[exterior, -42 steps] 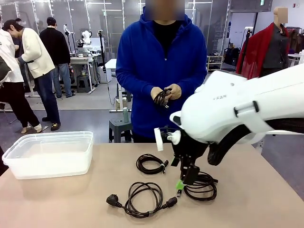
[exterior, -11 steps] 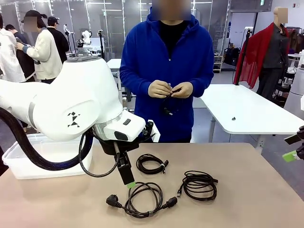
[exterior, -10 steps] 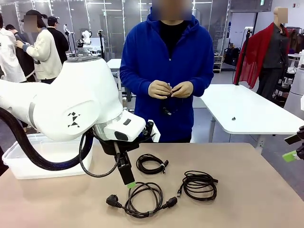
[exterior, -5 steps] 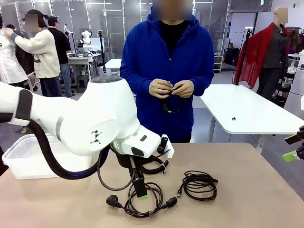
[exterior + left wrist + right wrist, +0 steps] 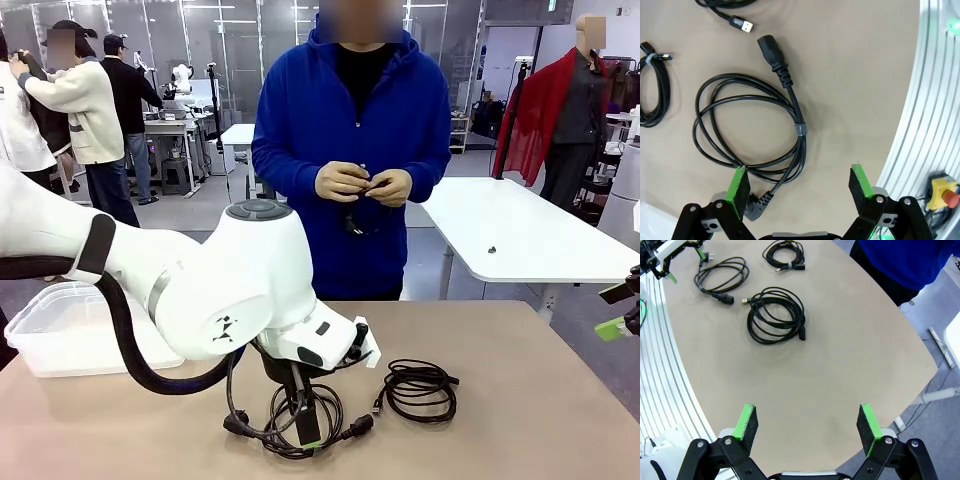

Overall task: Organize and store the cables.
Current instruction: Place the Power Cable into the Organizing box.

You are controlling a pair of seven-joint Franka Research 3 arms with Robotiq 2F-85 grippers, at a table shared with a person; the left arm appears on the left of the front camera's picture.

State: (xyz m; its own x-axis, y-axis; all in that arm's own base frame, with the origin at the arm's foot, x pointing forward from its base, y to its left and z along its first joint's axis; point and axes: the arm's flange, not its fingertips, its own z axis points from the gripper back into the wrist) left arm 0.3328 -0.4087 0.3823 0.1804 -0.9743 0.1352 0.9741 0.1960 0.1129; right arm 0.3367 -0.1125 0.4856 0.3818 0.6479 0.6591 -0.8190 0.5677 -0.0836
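The white left arm [image 5: 230, 300] bows low over the beige tabletop [image 5: 520, 400], left jaws spread wide, pointing down above the strapped black power-cable coil [image 5: 799, 129]. A black USB-cable coil [image 5: 412, 374] lies just beside. The right jaws, well apart, gape wide too.

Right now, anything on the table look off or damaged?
Nothing stands out. The power cable, the USB cable and the small cable lie coiled and apart on the table; the bin sits upright. The left gripper hangs open over the power cable.
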